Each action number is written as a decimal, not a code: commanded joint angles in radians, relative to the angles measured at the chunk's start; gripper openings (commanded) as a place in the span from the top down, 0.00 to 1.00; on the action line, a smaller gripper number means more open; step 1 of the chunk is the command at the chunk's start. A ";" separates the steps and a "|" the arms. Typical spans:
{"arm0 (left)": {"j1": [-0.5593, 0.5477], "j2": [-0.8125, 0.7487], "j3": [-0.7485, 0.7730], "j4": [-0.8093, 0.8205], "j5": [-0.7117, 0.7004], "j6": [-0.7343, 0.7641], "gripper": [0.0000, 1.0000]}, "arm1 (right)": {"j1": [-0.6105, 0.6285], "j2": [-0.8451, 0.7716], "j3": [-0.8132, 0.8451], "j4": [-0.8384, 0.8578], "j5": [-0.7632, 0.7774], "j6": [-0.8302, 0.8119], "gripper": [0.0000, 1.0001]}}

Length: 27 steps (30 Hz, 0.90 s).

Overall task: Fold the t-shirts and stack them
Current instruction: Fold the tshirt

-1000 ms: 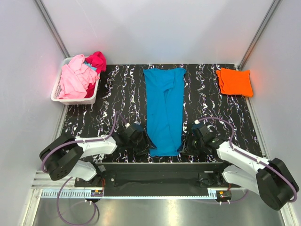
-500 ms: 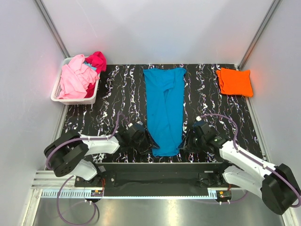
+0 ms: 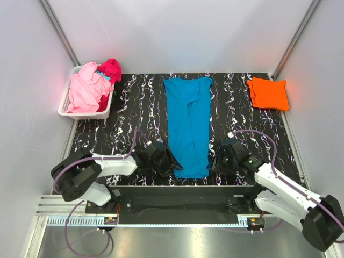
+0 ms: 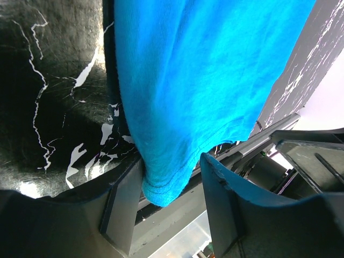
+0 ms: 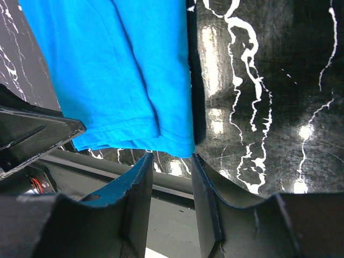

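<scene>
A turquoise-blue t-shirt (image 3: 188,126) lies folded into a long strip down the middle of the black marbled table (image 3: 134,107). My left gripper (image 3: 171,164) is at its near left corner, jaws open. That corner (image 4: 161,183) hangs between the fingers (image 4: 122,207), resting against one of them and clear of the other. My right gripper (image 3: 214,164) is at the near right corner, open, and the hem corner (image 5: 180,141) sits just past its fingertips (image 5: 137,185). An orange t-shirt (image 3: 267,92) lies folded at the back right.
A white slatted basket (image 3: 65,102) at the back left holds a light pink t-shirt (image 3: 86,88) and a magenta one (image 3: 111,69). The table's near edge and a metal rail (image 3: 183,191) run just below both grippers. Grey walls close in the sides.
The right arm's elbow has swung outward to the right and its jaws have narrowed a little. The left arm has shifted slightly. The turquoise shirt's near end has shifted a little to the right.
</scene>
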 commanded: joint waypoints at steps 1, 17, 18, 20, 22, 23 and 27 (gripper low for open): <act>-0.012 0.046 -0.032 -0.088 -0.034 0.019 0.47 | 0.010 0.010 0.041 -0.014 0.023 0.000 0.59; -0.012 0.052 -0.038 -0.077 -0.027 0.019 0.46 | 0.013 0.176 -0.088 0.199 -0.069 0.025 0.57; -0.012 0.052 -0.038 -0.077 -0.025 0.019 0.46 | 0.011 0.185 -0.093 0.210 -0.072 0.027 0.57; -0.012 0.054 -0.039 -0.076 -0.024 0.019 0.46 | 0.011 0.205 -0.102 0.245 -0.082 0.031 0.57; -0.012 0.052 -0.042 -0.074 -0.022 0.019 0.46 | 0.013 0.216 -0.108 0.276 -0.082 0.039 0.57; -0.012 0.051 -0.044 -0.076 -0.025 0.019 0.46 | 0.011 0.223 -0.113 0.287 -0.084 0.040 0.57; -0.012 0.051 -0.050 -0.071 -0.022 0.019 0.49 | 0.011 0.262 -0.104 0.302 -0.084 0.034 0.57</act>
